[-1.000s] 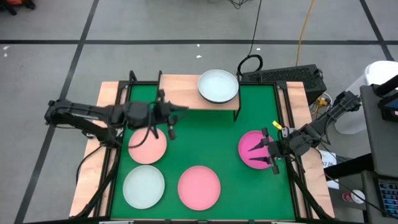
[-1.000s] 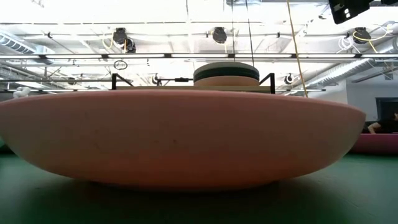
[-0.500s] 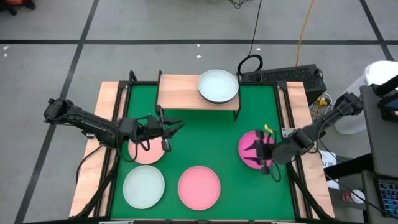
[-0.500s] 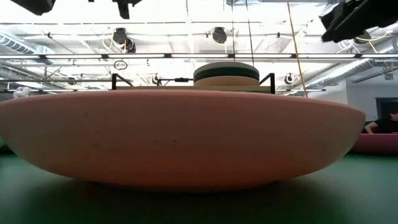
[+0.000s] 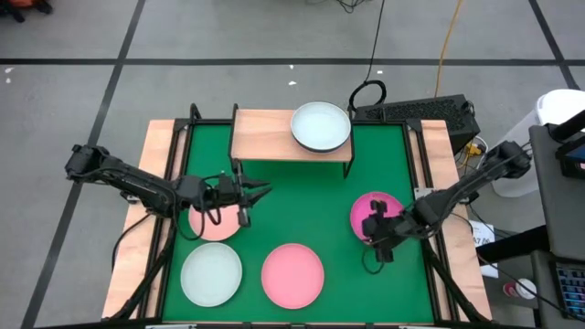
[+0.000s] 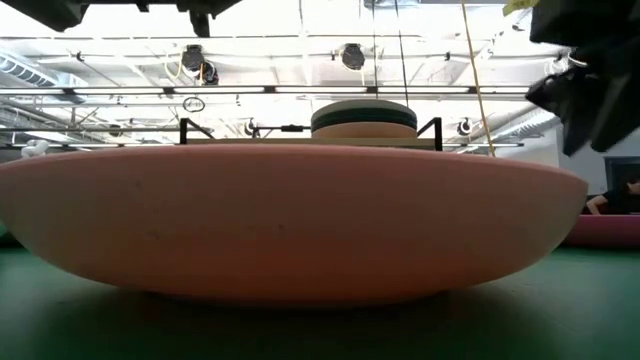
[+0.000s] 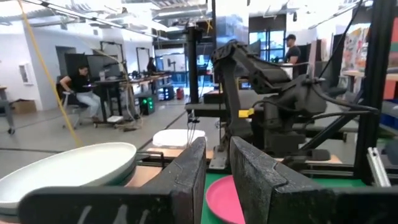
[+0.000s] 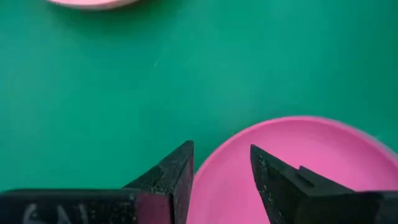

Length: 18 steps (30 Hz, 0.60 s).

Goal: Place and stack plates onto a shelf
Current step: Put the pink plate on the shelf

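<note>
— Changes since half a second ago?
— Right gripper (image 5: pixel 376 239) has dropped toward the magenta plate's (image 5: pixel 375 212) rim, fingers apart above it. Left gripper (image 5: pixel 251 192), parted, hovers beside the salmon plate (image 5: pixel 212 224).

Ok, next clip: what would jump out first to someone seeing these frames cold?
Probably the right gripper, its open fingers above the near-left rim of the magenta plate at the mat's right side. Next, the plate stack topped by a mint-white plate on the right half of the shelf at the table's far edge. The left gripper sits open beside the salmon plate, holding nothing.
</note>
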Each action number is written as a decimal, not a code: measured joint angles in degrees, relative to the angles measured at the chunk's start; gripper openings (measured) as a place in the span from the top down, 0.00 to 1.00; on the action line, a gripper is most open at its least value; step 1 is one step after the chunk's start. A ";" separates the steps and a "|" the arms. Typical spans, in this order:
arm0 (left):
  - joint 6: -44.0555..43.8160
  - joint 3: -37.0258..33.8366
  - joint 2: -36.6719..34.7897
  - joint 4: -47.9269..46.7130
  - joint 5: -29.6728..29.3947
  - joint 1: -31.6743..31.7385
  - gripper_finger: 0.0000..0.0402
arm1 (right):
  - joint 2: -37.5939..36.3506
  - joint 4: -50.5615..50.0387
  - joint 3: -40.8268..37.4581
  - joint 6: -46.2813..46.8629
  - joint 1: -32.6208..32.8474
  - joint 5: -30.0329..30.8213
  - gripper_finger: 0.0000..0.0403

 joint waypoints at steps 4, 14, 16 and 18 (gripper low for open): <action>0.89 0.00 -0.02 0.46 -0.02 0.04 0.80 | 1.68 -0.27 0.00 3.60 0.14 -1.88 0.65; 1.37 0.00 0.01 0.39 -0.02 0.07 0.80 | 5.49 -4.29 0.00 8.53 0.69 -3.11 0.65; 1.37 0.00 0.01 0.39 -0.02 0.07 0.80 | 6.26 -3.90 0.00 8.81 0.75 -3.47 0.65; 1.37 0.00 0.01 0.39 -0.02 0.07 0.80 | 6.95 -3.53 0.00 9.66 0.95 -3.47 0.65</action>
